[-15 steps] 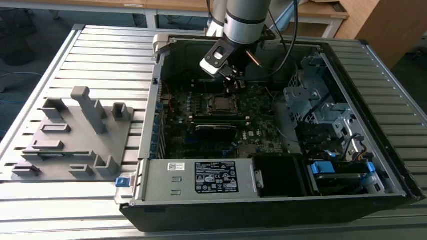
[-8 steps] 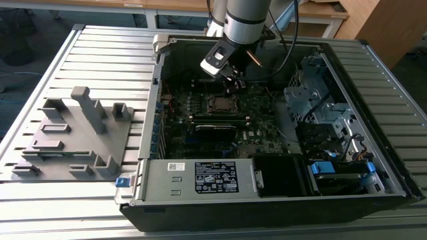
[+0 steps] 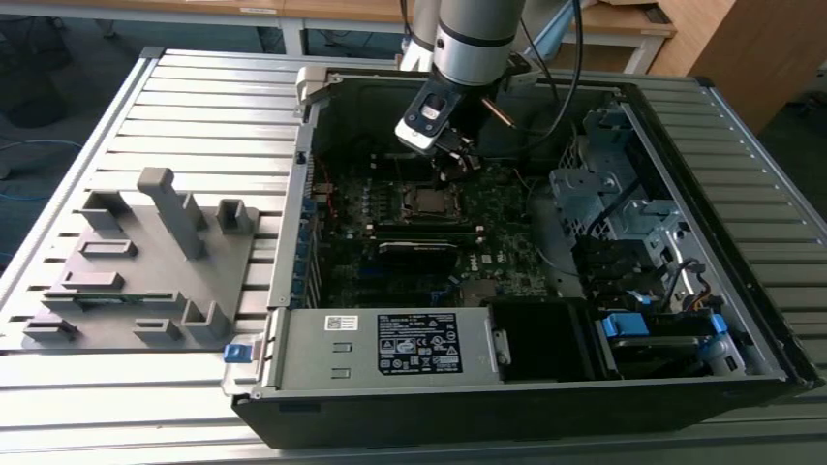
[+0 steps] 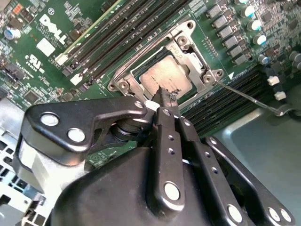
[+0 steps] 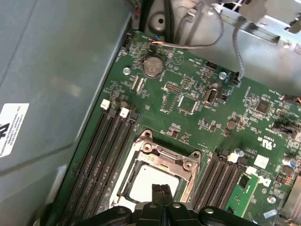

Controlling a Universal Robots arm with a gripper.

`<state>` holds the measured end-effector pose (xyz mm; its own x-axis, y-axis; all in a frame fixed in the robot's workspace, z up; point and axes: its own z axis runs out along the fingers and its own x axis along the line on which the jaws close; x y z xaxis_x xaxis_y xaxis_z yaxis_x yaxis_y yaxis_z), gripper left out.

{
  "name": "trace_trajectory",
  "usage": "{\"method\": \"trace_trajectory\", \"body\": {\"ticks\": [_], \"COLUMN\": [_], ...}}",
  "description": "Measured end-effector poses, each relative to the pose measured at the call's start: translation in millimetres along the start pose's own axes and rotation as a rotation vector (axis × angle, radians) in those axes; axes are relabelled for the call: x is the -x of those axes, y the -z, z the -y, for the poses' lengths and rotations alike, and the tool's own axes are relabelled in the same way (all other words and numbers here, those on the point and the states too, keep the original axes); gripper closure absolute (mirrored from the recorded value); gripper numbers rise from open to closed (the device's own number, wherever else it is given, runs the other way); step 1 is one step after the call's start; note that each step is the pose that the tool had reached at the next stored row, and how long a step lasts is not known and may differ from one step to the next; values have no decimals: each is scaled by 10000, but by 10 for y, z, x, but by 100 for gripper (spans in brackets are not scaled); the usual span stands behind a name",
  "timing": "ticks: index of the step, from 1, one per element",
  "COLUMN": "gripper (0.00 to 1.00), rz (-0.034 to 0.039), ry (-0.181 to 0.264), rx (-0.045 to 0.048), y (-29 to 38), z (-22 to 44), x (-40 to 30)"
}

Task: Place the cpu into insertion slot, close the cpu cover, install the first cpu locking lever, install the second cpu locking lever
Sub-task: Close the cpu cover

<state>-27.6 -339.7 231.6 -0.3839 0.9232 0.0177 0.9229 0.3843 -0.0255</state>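
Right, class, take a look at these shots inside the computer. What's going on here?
A robot arm reaches into an open computer case. Its end effector, fingers shut, points its tips at the cpu, which lies on the motherboard with the cpu cover apparently lowered around it. A thin locking lever juts out sideways from the cover's corner, seemingly unlatched.

High exterior, close wrists, seemingly sharing slot (image 3: 428, 201) (image 4: 123, 85) (image 5: 148, 149)
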Motion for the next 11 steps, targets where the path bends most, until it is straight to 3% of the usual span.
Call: {"method": "trace_trajectory", "body": {"ticks": [7,11], "gripper": [90,90], "rz": [1,12], "ry": [35,491], "rx": [-1,-9], "y": [-1,-3], "z": [0,0], "x": [0,0]}}
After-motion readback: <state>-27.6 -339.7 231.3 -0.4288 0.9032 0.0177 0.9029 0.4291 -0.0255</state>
